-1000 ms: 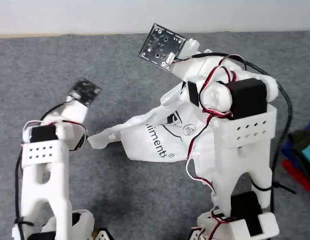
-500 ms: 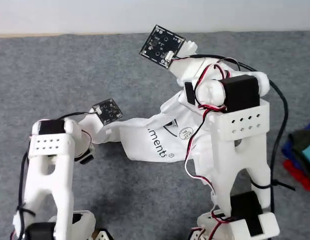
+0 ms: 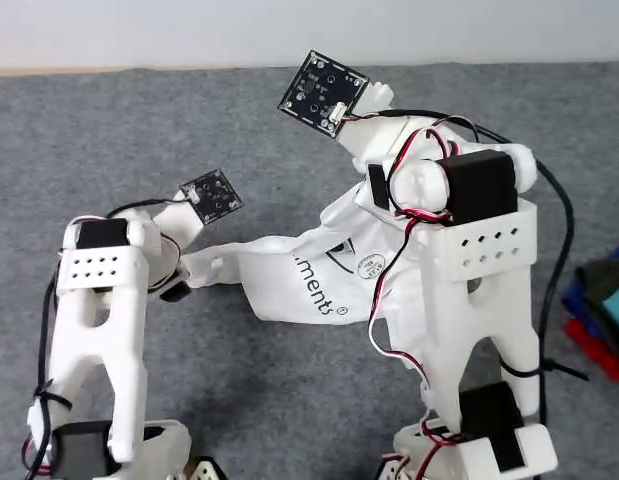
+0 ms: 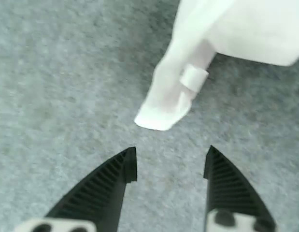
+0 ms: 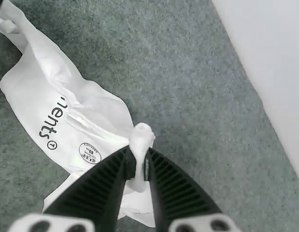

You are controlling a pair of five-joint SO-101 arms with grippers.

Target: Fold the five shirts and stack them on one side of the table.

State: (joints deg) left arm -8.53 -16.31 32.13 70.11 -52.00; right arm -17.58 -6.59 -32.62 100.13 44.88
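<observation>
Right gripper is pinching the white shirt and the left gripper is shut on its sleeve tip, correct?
Not quite. The right gripper does pinch the white shirt, but the left gripper is open, just short of the sleeve tip, as the left wrist view shows.

The worktop (image 3: pixel 239 130) is covered edge to edge in a grey, felt-like cloth with a short mottled nap, slightly lighter in some patches than in others. Along its far side runs a plain, pale wall (image 3: pixel 139 30), smooth and unmarked. Where the two meet at the far left, a thin tan strip (image 3: pixel 89 70) shows along the seam. The light is soft and even, and shadows on the grey cloth are faint.
</observation>
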